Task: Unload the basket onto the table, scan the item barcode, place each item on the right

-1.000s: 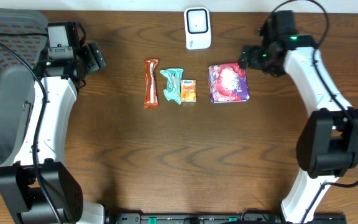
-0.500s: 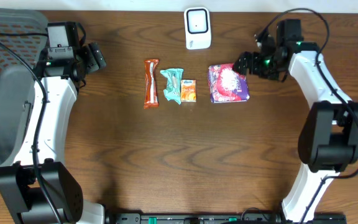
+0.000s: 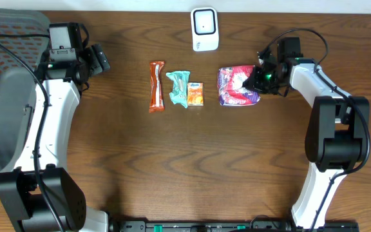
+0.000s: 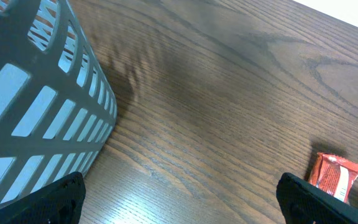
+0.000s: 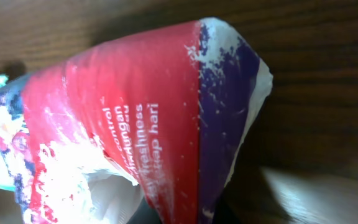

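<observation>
A red and purple packet [image 3: 237,87] lies right of centre on the wooden table. My right gripper [image 3: 257,78] is shut on its right edge, and that edge is bunched up. In the right wrist view the packet [image 5: 148,124] fills the frame, its pinched edge running down into my gripper [image 5: 185,218] at the bottom. The white barcode scanner [image 3: 205,29] stands at the back centre, apart from the packet. My left gripper [image 3: 98,58] hovers open at the far left with nothing between its fingers [image 4: 334,199].
An orange snack bar [image 3: 156,85], a teal wrapper [image 3: 179,87] and a small orange pack [image 3: 195,93] lie in a row left of the packet. A grey slotted basket [image 3: 5,96] stands at the left edge, close beside my left gripper [image 4: 181,199].
My right gripper came down from behind the packet onto its right edge and shut on it, crumpling that edge. The left arm has not moved.
</observation>
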`<state>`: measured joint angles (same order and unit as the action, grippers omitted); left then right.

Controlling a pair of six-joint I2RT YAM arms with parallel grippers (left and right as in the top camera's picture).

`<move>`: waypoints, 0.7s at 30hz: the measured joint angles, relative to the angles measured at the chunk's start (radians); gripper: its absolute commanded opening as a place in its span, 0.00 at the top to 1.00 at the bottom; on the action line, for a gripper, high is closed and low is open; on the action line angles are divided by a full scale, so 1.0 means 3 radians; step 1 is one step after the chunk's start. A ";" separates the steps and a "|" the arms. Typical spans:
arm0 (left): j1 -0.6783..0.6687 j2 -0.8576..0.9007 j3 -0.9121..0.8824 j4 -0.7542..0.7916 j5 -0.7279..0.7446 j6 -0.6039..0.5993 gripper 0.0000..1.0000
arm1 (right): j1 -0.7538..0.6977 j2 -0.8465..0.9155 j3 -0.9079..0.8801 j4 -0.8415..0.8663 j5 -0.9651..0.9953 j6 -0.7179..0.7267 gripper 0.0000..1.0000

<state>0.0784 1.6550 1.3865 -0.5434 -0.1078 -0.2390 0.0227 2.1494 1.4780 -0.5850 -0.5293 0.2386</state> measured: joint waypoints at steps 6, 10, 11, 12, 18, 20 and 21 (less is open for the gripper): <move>0.0001 0.0000 0.0000 0.0000 0.0000 0.0000 0.02 | -0.0008 0.0003 0.0004 0.0304 -0.0389 0.0440 0.99; 0.0001 0.0000 0.0000 0.0001 -0.0001 0.0000 0.02 | -0.0037 0.0003 0.0052 0.0910 -0.0800 0.0877 0.99; 0.0001 0.0000 0.0000 0.0001 0.0000 0.0000 0.02 | -0.0045 0.0003 0.0061 0.1118 -0.0898 0.0988 0.99; 0.0000 0.0000 0.0000 0.0000 -0.0001 0.0000 0.02 | -0.0052 0.0003 0.0079 0.1357 -0.0978 0.1125 0.99; 0.0001 0.0000 0.0000 0.0000 -0.0001 0.0000 0.02 | -0.0033 0.0001 0.0144 0.2351 -0.0877 0.2050 0.99; 0.0000 0.0000 0.0000 0.0000 0.0000 0.0000 0.02 | 0.0011 0.0001 0.0146 0.2506 -0.0600 0.2330 0.99; 0.0001 0.0000 0.0000 0.0000 -0.0001 0.0000 0.02 | 0.0041 0.0001 0.0146 0.2550 -0.0465 0.2417 0.99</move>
<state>0.0788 1.6550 1.3865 -0.5434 -0.1081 -0.2390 0.0349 2.1498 1.5219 0.1799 -0.6689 0.9638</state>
